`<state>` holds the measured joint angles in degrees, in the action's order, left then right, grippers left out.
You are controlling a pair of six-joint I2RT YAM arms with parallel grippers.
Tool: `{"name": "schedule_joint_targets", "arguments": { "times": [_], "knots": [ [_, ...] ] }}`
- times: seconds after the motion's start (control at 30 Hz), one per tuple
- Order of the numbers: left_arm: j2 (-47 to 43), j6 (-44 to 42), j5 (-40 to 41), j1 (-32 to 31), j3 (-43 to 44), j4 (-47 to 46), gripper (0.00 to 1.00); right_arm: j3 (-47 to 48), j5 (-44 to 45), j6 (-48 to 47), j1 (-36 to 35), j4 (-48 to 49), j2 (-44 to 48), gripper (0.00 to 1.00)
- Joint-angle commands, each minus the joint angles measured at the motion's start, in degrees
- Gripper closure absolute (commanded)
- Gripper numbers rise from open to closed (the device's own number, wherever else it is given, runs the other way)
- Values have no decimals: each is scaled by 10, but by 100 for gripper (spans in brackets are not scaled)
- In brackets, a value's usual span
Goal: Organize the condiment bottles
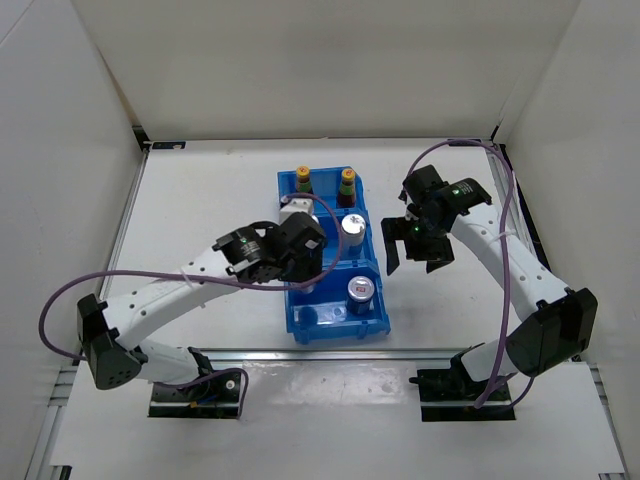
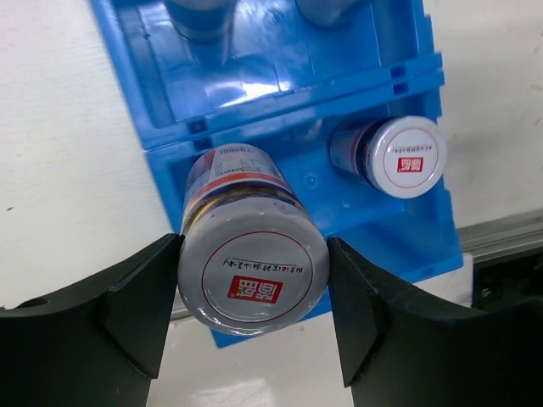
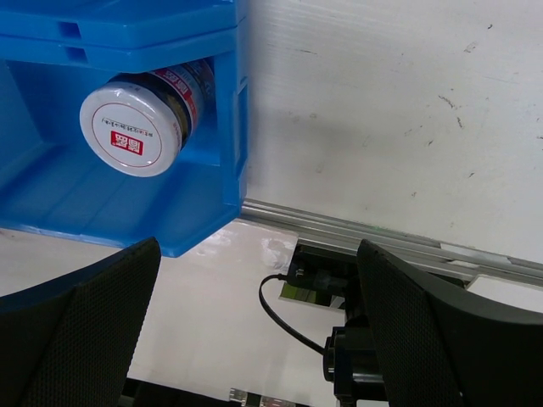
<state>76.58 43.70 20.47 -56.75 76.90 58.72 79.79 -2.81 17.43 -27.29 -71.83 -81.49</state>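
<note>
Two dark condiment bottles with yellow-orange caps stand upright in the far compartments of the blue bin (image 1: 284, 190), one on the left (image 1: 300, 180) and one on the right (image 1: 347, 183). Their label colours do not show from above. My left gripper (image 1: 300, 272) is over the bin's near-left compartment. In the left wrist view it (image 2: 254, 248) is shut on a white-lidded jar (image 2: 253, 275) with a red mark on the lid. My right gripper (image 1: 412, 258) is open and empty, just right of the bin. It also shows in the right wrist view (image 3: 259, 248).
A second white-lidded jar (image 1: 360, 290) stands in the near-right compartment; it also shows in both wrist views (image 2: 399, 157) (image 3: 131, 127). A silver can (image 1: 352, 226) stands in the middle-right compartment. A metal rail (image 3: 382, 237) runs along the table's near edge.
</note>
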Motion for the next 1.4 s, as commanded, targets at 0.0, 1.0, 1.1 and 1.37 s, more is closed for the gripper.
{"name": "schedule_joint_targets", "arguments": {
  "times": [0.0, 1.0, 1.1, 1.37],
  "knots": [
    [-4, -8, -1, -15, -38, -70, 89, 5, 11, 1, 1, 1, 9, 0],
    [-117, -165, 43, -21, -58, -178, 0, 10, 9, 11, 1, 6, 43, 0],
    [-172, -229, 96, -21, -23, -172, 0, 15, 22, 11, 1, 6, 52, 0],
    [-401, -478, 388, 33, -158, -349, 0, 6, 42, 22, 7, 6, 104, 0]
  ]
}}
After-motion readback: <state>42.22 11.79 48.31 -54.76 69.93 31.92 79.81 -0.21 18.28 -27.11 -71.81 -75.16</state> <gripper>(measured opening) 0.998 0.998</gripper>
